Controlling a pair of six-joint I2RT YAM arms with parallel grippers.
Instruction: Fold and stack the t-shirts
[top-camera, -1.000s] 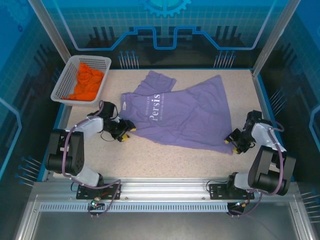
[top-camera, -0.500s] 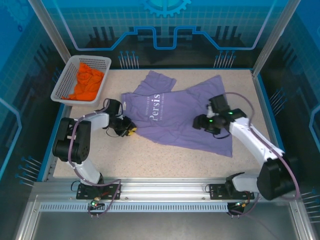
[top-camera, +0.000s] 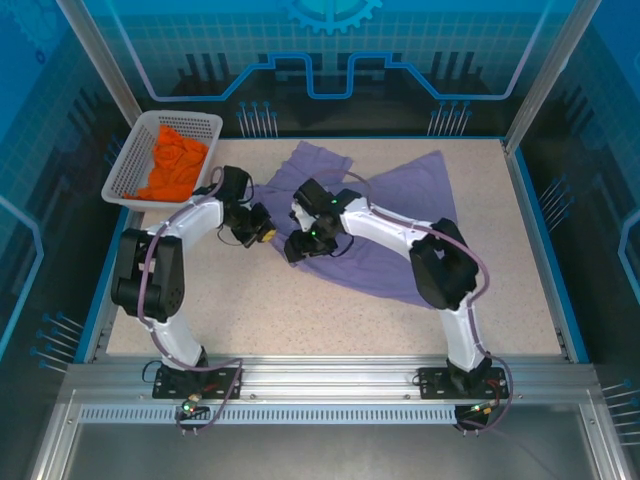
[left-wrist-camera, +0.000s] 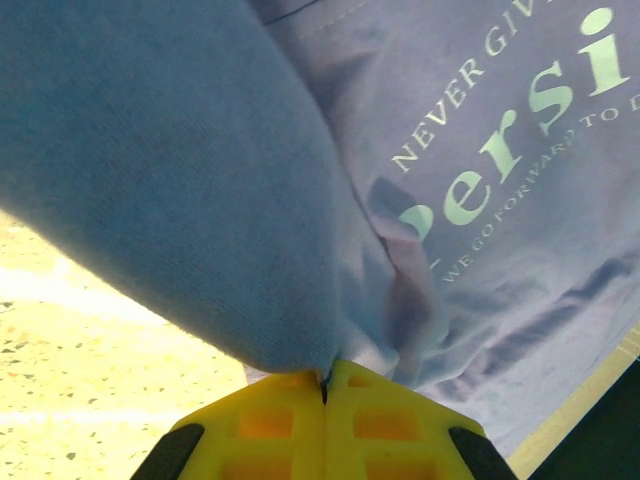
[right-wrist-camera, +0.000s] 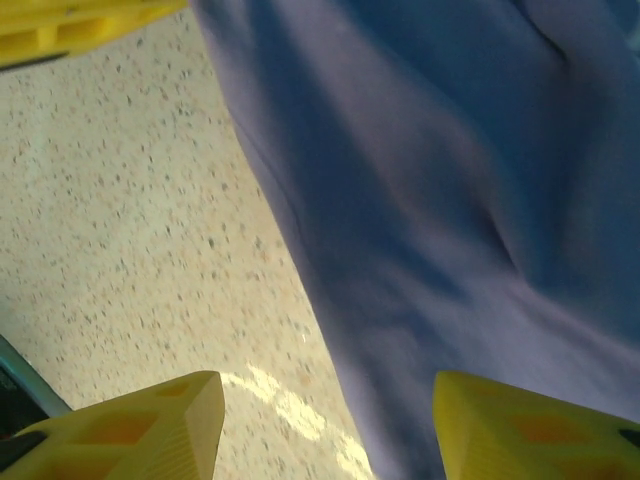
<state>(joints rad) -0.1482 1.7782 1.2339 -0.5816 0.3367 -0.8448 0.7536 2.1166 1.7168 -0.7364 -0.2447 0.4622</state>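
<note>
The lavender-purple t-shirt (top-camera: 400, 205) lies mostly spread out across the middle of the table, its left part pulled up and folded over. My left gripper (top-camera: 264, 233) is shut on that left edge; in the left wrist view the cloth (left-wrist-camera: 200, 200) is pinched between the closed yellow jaws (left-wrist-camera: 325, 378), with white lettering showing to the right. My right gripper (top-camera: 297, 248) hangs open just right of it, over the shirt's lower-left edge (right-wrist-camera: 450, 200), its fingers (right-wrist-camera: 328, 388) astride the hem and bare table. The orange t-shirt (top-camera: 175, 165) lies crumpled in the basket.
The white mesh basket (top-camera: 118, 186) stands at the table's back left corner. The right arm reaches across the shirt from the right. Speckled tabletop (top-camera: 300, 310) lies bare in front of the shirt. A blue rim (top-camera: 540, 230) runs along the table's sides.
The left gripper shut on the shirt's left edge and drew it up and back. The right arm swung from the right edge across to the shirt's left side. The shirt is still mostly spread out.
</note>
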